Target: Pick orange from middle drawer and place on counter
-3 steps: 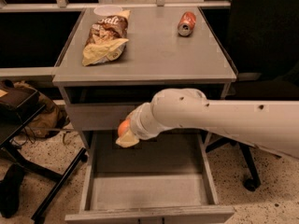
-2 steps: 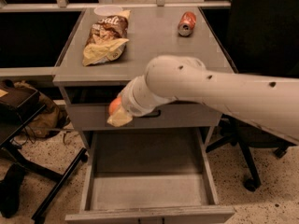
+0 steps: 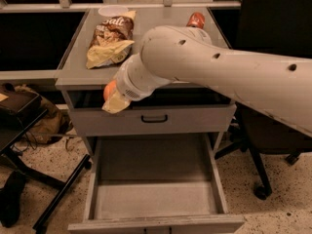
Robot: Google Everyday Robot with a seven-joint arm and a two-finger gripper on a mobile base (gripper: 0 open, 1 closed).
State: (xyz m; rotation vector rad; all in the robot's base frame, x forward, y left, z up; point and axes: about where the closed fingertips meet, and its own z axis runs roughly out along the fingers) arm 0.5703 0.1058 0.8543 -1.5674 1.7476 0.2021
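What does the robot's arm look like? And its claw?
The arm is a fat, smooth, cream-white tube with small dark dots, ending in a ribbed white wrist. The claw, at the front edge of the counter by the orange, is pale yellowish and stubby. No cables show on the arm.

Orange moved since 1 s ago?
Yes. The orange, held in the end effector, has risen and shifted left: from the handled drawer front's lower edge to just under the counter's front edge.

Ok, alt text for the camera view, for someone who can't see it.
The gripper holds the orange by the front edge of the counter, above the open, bare middle drawer. A chip bag and a red can sit on the counter.
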